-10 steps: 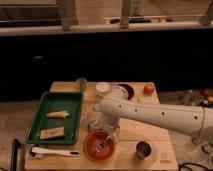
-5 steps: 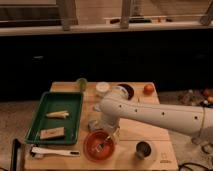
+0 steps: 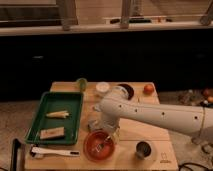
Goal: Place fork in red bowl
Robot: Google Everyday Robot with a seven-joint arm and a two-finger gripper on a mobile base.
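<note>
The red bowl sits on the wooden table near its front edge. A slim pale fork lies inside it, leaning toward the right rim. My gripper hangs just above the bowl's far rim, at the end of the white arm that reaches in from the right. The arm's wrist hides the gripper's upper part.
A green tray with two pale food pieces lies at the left. A white-handled utensil lies in front of it. A grey metal cup stands right of the bowl. A dark bowl, white cup, green item and orange ball are at the back.
</note>
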